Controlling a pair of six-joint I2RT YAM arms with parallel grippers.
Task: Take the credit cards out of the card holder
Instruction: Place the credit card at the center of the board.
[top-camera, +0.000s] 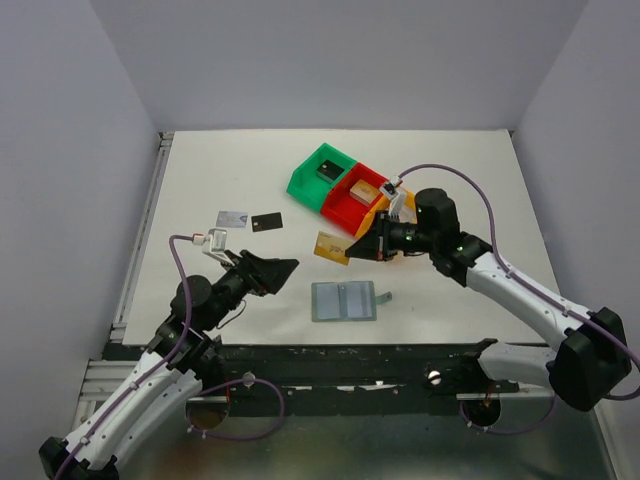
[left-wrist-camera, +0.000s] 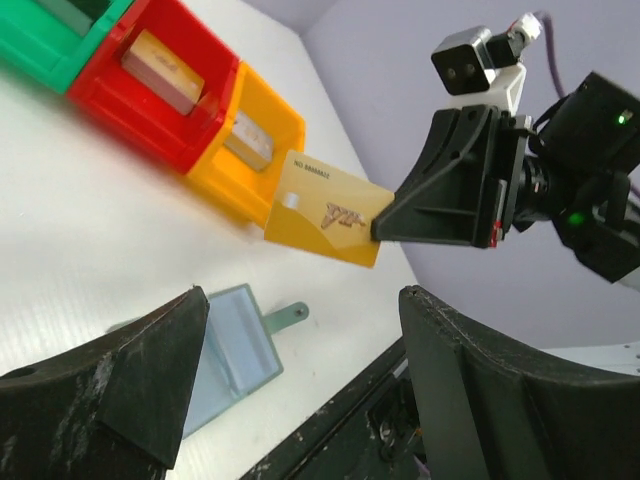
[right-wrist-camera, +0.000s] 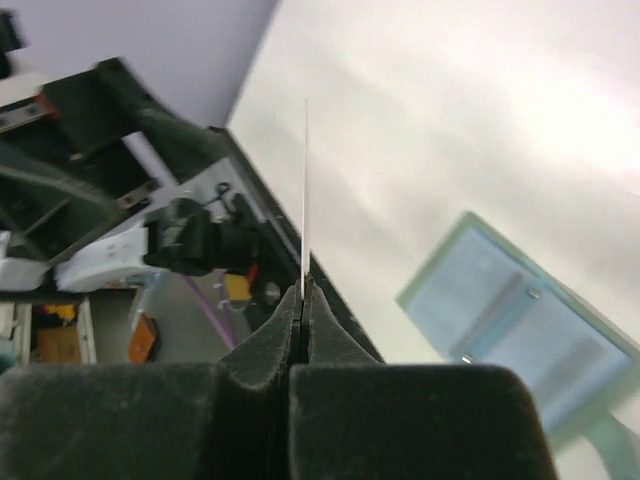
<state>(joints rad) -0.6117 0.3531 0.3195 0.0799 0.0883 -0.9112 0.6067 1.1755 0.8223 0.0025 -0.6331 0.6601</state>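
Note:
The grey-blue card holder (top-camera: 343, 301) lies open and flat on the white table near the front edge; it also shows as the card holder (left-wrist-camera: 235, 345) and the card holder (right-wrist-camera: 520, 320). A silver-grey card (top-camera: 232, 218) and a black card (top-camera: 267, 222) lie side by side on the table, left of centre. My right gripper (top-camera: 358, 243) is shut on one short edge of the tan-gold card (top-camera: 332, 246), holding it in the air above the table. That gold card (left-wrist-camera: 325, 208) faces the left wrist camera and is seen edge-on as the gold card (right-wrist-camera: 305, 190) between my right gripper (right-wrist-camera: 303, 290). My left gripper (left-wrist-camera: 300, 292) stands open and holds nothing, just left of the gold card (top-camera: 285, 268).
A row of joined bins stands at the back right: green (top-camera: 322, 172), red (top-camera: 350, 198) and orange (left-wrist-camera: 262, 150), with small blocks inside. The right arm reaches over the orange bin. A black rail (top-camera: 350, 352) runs along the table's front edge.

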